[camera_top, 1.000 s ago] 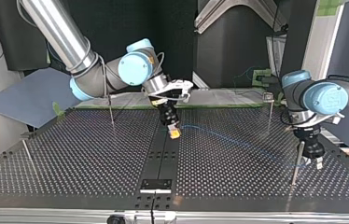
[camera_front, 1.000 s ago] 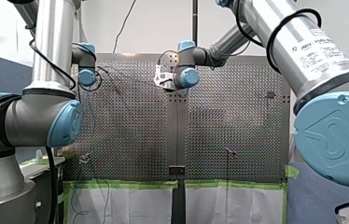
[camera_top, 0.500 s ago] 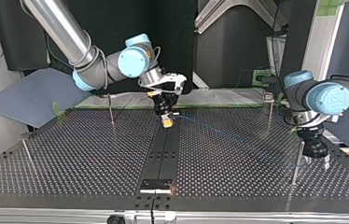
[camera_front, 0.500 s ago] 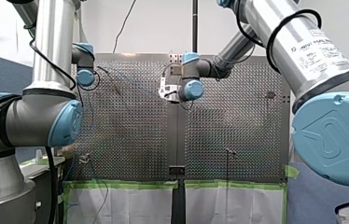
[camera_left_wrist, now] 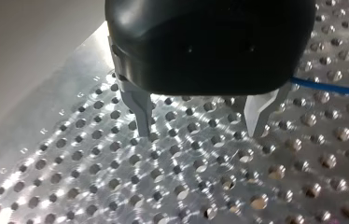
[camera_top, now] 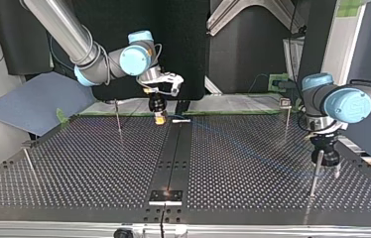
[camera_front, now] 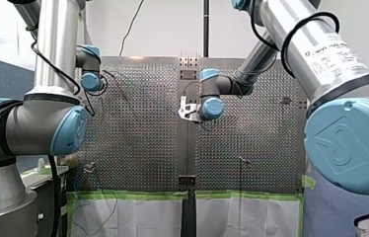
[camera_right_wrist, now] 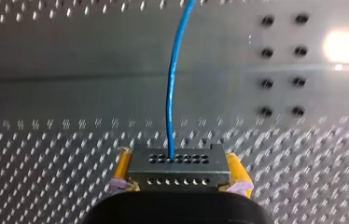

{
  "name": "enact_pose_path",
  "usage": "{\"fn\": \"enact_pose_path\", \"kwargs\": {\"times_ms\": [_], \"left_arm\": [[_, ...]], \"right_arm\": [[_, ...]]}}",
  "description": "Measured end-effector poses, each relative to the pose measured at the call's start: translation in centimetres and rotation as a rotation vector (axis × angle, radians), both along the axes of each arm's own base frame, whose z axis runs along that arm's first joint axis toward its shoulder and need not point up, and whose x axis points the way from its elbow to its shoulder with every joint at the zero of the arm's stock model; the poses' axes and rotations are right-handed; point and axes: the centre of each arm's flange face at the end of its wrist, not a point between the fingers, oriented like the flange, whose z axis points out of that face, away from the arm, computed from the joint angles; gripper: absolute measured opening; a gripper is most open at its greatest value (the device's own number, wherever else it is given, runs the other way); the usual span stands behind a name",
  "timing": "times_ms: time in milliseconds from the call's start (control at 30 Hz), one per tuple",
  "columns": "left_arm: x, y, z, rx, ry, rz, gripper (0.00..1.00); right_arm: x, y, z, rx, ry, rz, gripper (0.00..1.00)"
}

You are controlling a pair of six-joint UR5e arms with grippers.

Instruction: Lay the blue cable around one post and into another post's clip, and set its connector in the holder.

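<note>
The right tool (camera_top: 160,117) clamps the connector (camera_right_wrist: 177,170) between yellow pads, the blue cable (camera_right_wrist: 169,93) running straight ahead of it, and the small pale fixture (camera_top: 180,119), probably the holder, lies near it toward the top view's right; the left tool (camera_left_wrist: 201,132) stands open and empty.

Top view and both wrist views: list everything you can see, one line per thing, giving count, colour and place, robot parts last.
perforated table: one, grey metal, under everything.
centre strip: one, black, along the table's middle.
posts: four, thin metal, upright, two each side of the strip.
blue cable: one, blue, from the connector across the table.
connector: one, grey, held between yellow pads.
my right gripper: one, yellow-padded, shut on the connector, near the strip's far end in the top view.
my left gripper: one, black with metal fingers, open, beside a post at the top view's right.
</note>
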Motion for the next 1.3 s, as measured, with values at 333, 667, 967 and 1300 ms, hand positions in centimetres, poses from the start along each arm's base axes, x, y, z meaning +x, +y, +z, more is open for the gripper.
{"fn": "enact_pose_path", "kwargs": {"times_ms": [333, 667, 967, 1300], "left_arm": [[0.6, -0.3, -3.2, -0.047, 0.077, -0.038, 1.0], [0.8, 0.4, -5.3, -0.065, 0.133, 0.016, 1.0], [0.7, 0.4, -5.3, -0.063, 0.135, 0.017, 1.0], [0.7, 0.0, -5.3, -0.06, 0.137, 0.007, 1.0]], "right_arm": [[-4.4, -1.7, -3.1, 0.006, -0.011, -0.1, 0.0], [-10.3, -4.1, -2.6, -0.011, -0.102, -0.166, 0.0], [-15.2, -4.9, -5.3, 0.004, -0.115, -0.258, 0.0], [-21.0, -5.3, -8.4, 0.025, -0.166, -0.358, 0.0]]}}
